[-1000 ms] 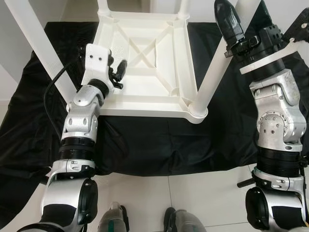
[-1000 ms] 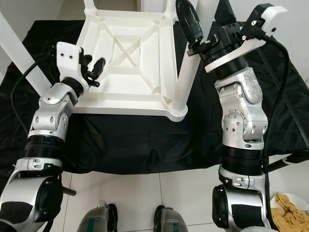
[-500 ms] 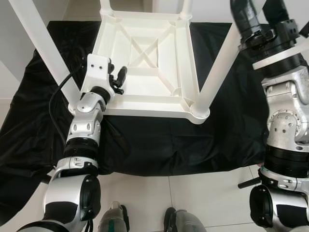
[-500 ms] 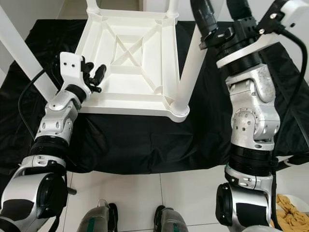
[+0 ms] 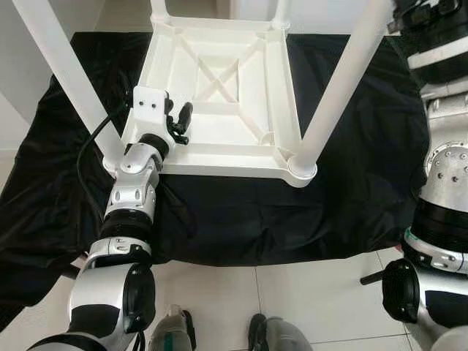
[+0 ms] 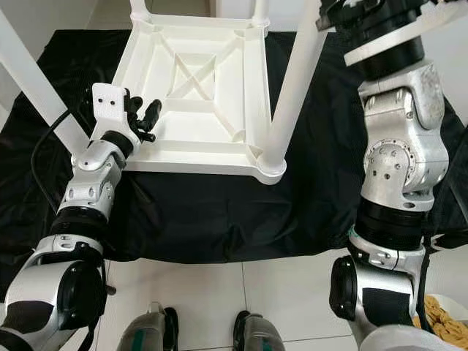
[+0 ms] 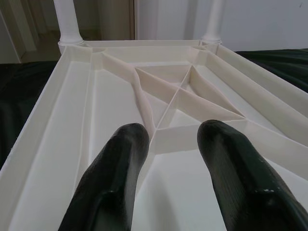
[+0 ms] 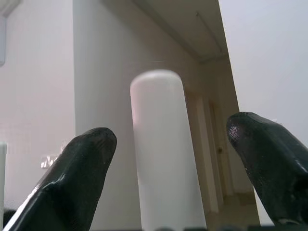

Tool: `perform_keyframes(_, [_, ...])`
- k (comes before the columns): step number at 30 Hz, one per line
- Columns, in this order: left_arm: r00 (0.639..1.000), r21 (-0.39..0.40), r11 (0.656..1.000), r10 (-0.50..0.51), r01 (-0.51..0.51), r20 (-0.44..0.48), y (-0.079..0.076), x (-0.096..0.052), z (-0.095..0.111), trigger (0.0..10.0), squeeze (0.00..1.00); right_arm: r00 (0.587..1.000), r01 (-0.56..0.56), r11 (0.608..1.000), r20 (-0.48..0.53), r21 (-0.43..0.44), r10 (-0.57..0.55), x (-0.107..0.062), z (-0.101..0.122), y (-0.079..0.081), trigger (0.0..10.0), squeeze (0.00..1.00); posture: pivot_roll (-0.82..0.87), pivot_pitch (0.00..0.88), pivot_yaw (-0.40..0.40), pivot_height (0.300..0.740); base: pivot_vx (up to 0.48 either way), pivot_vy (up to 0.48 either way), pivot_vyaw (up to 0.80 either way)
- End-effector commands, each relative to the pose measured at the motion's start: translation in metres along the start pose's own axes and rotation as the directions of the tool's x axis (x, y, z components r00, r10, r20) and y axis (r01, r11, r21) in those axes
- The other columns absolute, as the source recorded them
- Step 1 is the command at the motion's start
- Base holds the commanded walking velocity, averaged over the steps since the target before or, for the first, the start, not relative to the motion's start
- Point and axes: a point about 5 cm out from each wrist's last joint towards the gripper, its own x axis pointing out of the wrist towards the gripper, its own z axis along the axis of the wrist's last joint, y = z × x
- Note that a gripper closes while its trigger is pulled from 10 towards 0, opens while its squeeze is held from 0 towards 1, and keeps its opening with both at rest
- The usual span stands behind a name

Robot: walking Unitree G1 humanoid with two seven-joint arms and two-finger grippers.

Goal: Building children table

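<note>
Right hand (image 8: 173, 168) higher up leg (image 5: 338, 88)

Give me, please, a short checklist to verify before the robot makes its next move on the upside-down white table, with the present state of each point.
1. Table lies upside down on the black cloth: ok.
2. Near-right leg stands in its corner socket: ok; whether it is fully seated, cannot tell.
3. Right gripper has its fingers open on both sides of that leg's top end, not touching: ok.
4. Left gripper is open, over the table's ribbed underside at its near-left part: ok.
5. Near-left leg rises from its corner beside the left arm: ok; tightness, cannot tell.
6. The two far legs are in their sockets: ok.
</note>
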Motion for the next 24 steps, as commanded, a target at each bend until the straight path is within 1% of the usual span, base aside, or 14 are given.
perform_keyframes(1, [0.927, -0.007, 0.927, 0.375, -0.375, 0.000, 0.017, -0.002, -0.002, 10.0, 0.00, 0.999, 0.008, 1.000, 0.052, -0.011, -0.008, 0.002, 0.013, -0.002, 10.0, 0.00, 0.03, 0.120, -0.008, 0.740, 0.000, 0.000, 0.00])
perform_keyframes(4, [0.926, -0.009, 0.926, 0.377, -0.377, 0.001, 0.017, -0.002, -0.002, 10.0, 0.00, 0.998, 0.017, 1.000, 0.060, -0.017, -0.016, 0.002, 0.015, -0.004, 10.0, 0.00, 0.03, 0.117, -0.009, 0.740, 0.000, 0.000, 0.00])
perform_keyframes(5, [0.926, -0.011, 0.926, 0.378, -0.378, 0.002, 0.017, -0.002, -0.002, 10.0, 0.00, 0.998, 0.026, 0.999, 0.065, -0.023, -0.024, 0.003, 0.017, -0.006, 4.7, 0.00, 0.03, 0.116, -0.010, 0.740, 0.000, 0.000, 0.00])
perform_keyframes(6, [0.926, -0.012, 0.925, 0.379, -0.379, 0.003, 0.016, -0.002, -0.002, 10.0, 0.00, 0.997, 0.030, 0.999, 0.068, -0.026, -0.029, 0.003, 0.019, -0.006, 4.7, 0.00, 0.03, 0.114, -0.011, 0.740, 0.000, 0.000, 0.00])
perform_keyframes(7, [0.926, -0.012, 0.926, 0.379, -0.379, 0.003, 0.016, -0.002, -0.002, 10.0, 0.00, 0.997, 0.035, 0.999, 0.066, -0.030, -0.033, 0.003, 0.019, -0.007, 4.2, 0.00, 0.03, 0.112, -0.012, 0.740, 0.000, 0.000, 0.00])
perform_keyframes(9, [0.926, -0.013, 0.926, 0.378, -0.378, 0.004, 0.016, -0.002, -0.002, 10.0, 0.00, 0.997, 0.042, 0.998, 0.060, -0.035, -0.040, 0.002, 0.020, -0.008, 4.2, 0.00, 0.03, 0.112, -0.012, 0.740, 0.000, 0.000, 0.00])
perform_keyframes(12, [0.926, -0.013, 0.926, 0.378, -0.377, 0.005, 0.016, -0.002, -0.003, 10.0, 0.00, 0.997, 0.046, 0.998, 0.057, -0.036, -0.044, 0.002, 0.020, -0.008, 4.2, 0.00, 0.03, 0.112, -0.012, 0.740, 0.000, 0.000, 0.00])
perform_keyframes(14, [0.927, -0.014, 0.926, 0.376, -0.376, 0.006, 0.016, -0.002, -0.003, 10.0, 0.00, 0.997, 0.054, 0.998, 0.051, -0.038, -0.052, 0.001, 0.019, -0.009, 4.4, 0.00, 0.03, 0.108, -0.013, 0.740, 0.000, 0.000, 0.00])
perform_keyframes(15, [0.927, -0.015, 0.927, 0.375, -0.375, 0.006, 0.015, -0.002, -0.003, 10.0, 0.00, 0.997, 0.061, 0.997, 0.041, -0.038, -0.060, 0.000, 0.018, -0.010, 5.8, 0.00, 0.03, 0.108, -0.013, 0.740, 0.000, 0.000, 0.00])
perform_keyframes(17, [0.927, -0.015, 0.927, 0.375, -0.375, 0.006, 0.015, -0.002, -0.003, 10.0, 0.00, 0.997, 0.061, 0.997, 0.041, -0.038, -0.060, 0.000, 0.018, -0.010, 5.8, 0.00, 0.03, 0.108, -0.013, 0.740, 0.000, 0.000, 0.00])
perform_keyframes(18, [0.928, -0.015, 0.928, 0.373, -0.373, 0.006, 0.015, -0.002, -0.003, 10.0, 0.00, 0.997, 0.066, 0.997, 0.031, -0.038, -0.064, 0.000, 0.017, -0.011, 6.4, 0.00, 0.03, 0.108, -0.013, 0.740, 0.000, 0.000, 0.00])
perform_keyframes(19, [0.928, -0.015, 0.928, 0.373, -0.373, 0.006, 0.015, -0.002, -0.003, 10.0, 0.00, 0.997, 0.066, 0.997, 0.031, -0.038, -0.064, 0.000, 0.017, -0.011, 6.4, 0.00, 0.03, 0.108, -0.013, 0.740, 0.000, 0.000, 0.00])
perform_keyframes(20, [0.928, -0.014, 0.928, 0.371, -0.371, 0.004, 0.015, -0.001, -0.003, 10.0, 0.00, 0.997, 0.071, 0.997, 0.010, -0.037, -0.071, -0.001, 0.014, -0.012, 10.0, 0.00, 0.02, 0.108, -0.015, 0.740, 0.000, 0.000, 0.00])
perform_keyframes(24, [0.929, -0.003, 0.929, 0.371, -0.371, 0.001, 0.013, -0.001, -0.004, 10.0, 0.00, 0.996, 0.080, 0.996, -0.043, -0.035, -0.082, -0.004, 0.007, -0.013, 10.0, 0.00, 0.02, 0.105, -0.020, 0.740, 0.000, 0.000, 0.00])
